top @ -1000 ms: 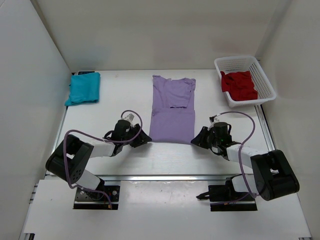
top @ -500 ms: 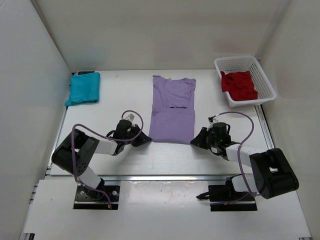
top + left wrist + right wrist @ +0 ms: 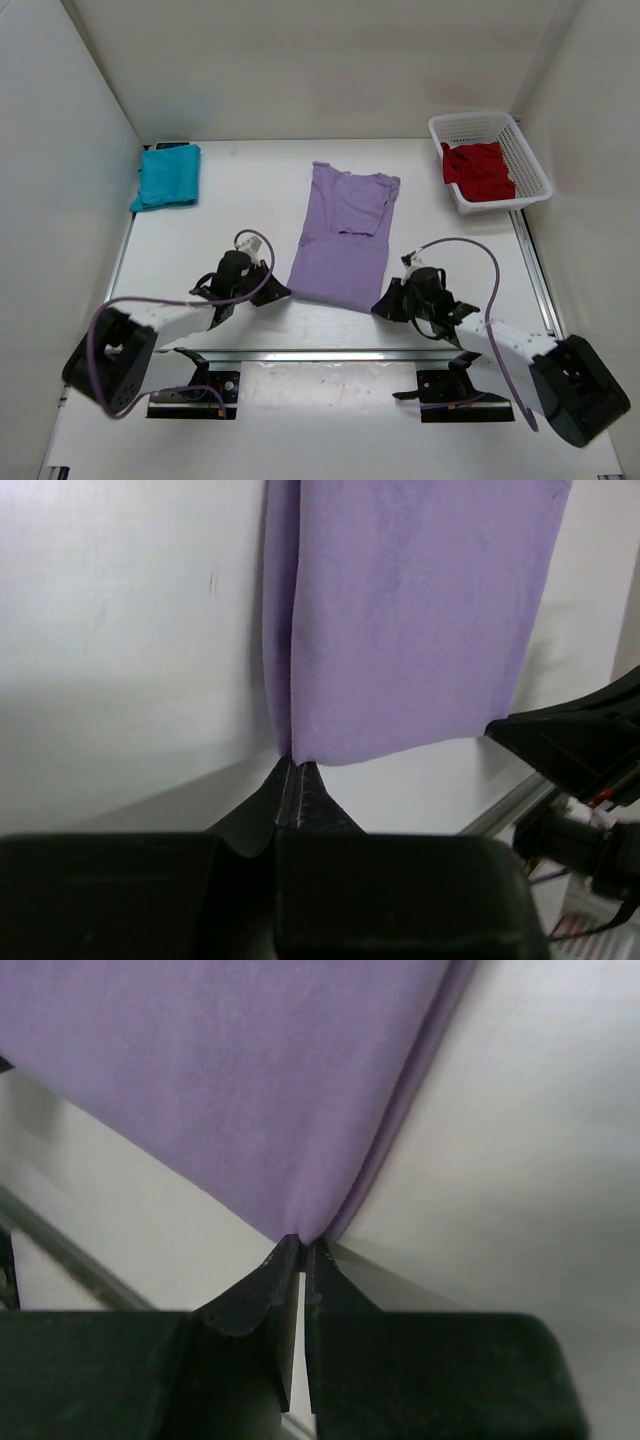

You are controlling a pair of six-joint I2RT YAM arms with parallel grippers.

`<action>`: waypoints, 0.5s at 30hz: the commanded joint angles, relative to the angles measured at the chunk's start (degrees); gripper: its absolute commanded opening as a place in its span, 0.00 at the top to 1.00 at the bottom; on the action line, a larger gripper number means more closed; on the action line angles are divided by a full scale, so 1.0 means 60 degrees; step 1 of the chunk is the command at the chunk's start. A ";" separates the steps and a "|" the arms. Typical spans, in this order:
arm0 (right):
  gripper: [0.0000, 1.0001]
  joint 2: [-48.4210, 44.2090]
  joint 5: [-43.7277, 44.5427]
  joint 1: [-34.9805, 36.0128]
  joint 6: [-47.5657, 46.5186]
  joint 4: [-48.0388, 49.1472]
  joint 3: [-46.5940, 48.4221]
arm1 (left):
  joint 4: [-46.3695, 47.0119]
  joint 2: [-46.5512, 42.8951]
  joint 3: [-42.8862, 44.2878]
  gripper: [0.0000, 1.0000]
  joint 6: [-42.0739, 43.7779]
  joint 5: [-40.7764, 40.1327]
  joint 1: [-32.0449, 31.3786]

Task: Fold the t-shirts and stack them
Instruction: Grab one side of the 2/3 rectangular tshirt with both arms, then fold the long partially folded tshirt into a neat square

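Lavender t-shirt (image 3: 343, 240), pinched at its near corners by left fingers (image 3: 262, 815) and right fingers (image 3: 262, 1288), has slid farther from the basket (image 3: 480, 128), skewed.

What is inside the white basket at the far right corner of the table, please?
A crumpled dark red t-shirt lies inside the basket, bunched toward its near end. Whether anything sits beneath the shirt cannot be seen; the cloth covers it.

no readable text, labels, brands, numbers or signs in any view
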 commanded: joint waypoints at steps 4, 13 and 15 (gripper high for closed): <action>1.00 -0.2771 0.1588 0.2580 0.2137 -0.2866 -0.0811 | -0.4064 -0.3768 -0.1258 1.00 0.0625 0.0296 -0.0639; 1.00 -0.2017 0.0465 0.0844 -0.0169 -0.3749 0.2772 | -0.5066 -0.3034 0.2163 1.00 0.0901 0.0853 -0.0025; 1.00 -0.1155 -0.0545 -0.0632 -0.0990 -0.3193 0.3536 | -0.4556 -0.2213 0.3013 1.00 0.1252 0.0869 0.0487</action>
